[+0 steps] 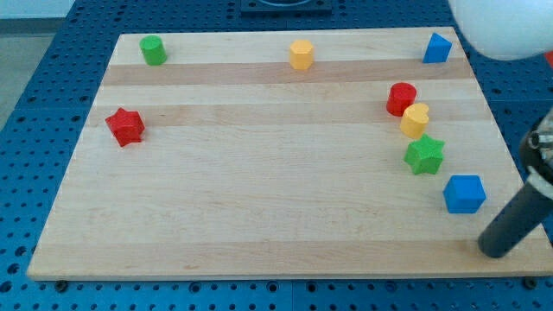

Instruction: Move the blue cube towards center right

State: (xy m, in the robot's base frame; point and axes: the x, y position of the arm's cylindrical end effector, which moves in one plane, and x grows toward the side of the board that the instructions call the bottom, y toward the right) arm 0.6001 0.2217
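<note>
The blue cube (pixel 464 193) sits on the wooden board (pixel 259 173) near its lower right corner. My tip (pixel 495 250) rests on the board just below and to the right of the cube, a short gap away from it. The dark rod rises from the tip towards the view's right edge. A green star (pixel 424 155) lies just above and left of the cube.
A yellow heart-like block (pixel 415 120) and a red cylinder (pixel 401 98) stand above the green star. A blue triangular block (pixel 437 48) is at the top right, a yellow hexagon (pixel 301 53) at top centre, a green cylinder (pixel 153 50) at top left, a red star (pixel 125 126) at left.
</note>
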